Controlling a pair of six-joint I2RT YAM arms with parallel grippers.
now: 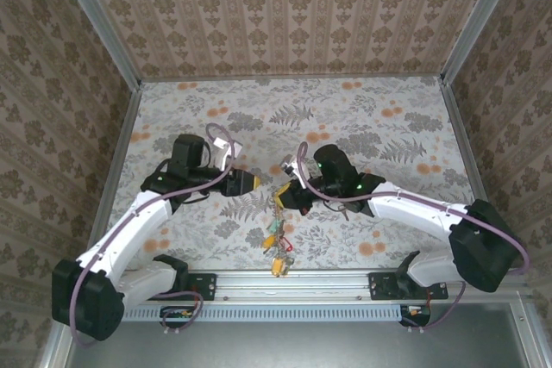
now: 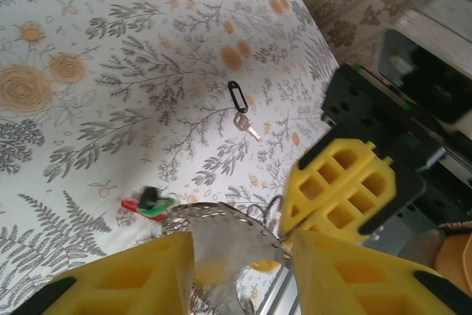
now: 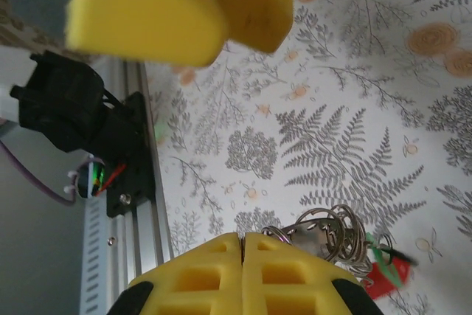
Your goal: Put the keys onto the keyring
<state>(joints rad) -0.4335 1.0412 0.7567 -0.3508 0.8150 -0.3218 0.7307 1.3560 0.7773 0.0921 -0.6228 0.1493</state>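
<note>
1. Keyring (image 2: pixel 225 213): metal loops over the floral worktop (image 1: pixel 362 118), between the two claws; coloured keys (image 1: pixel 276 239) trail from it towards the near rail (image 1: pixel 293 286).
2. Left claw (image 1: pixel 250 182): yellow fingers (image 2: pixel 118 278) stand apart, loop beyond their tips; they do not grip it.
3. Right claw (image 3: pixel 242 248): fingers pressed together, wire loops just beside the tips.
4. Plain key (image 2: pixel 247 129): we log it flat on the worktop, just beside a dark oval clip (image 2: pixel 234 96), apart from the bunch.
</note>
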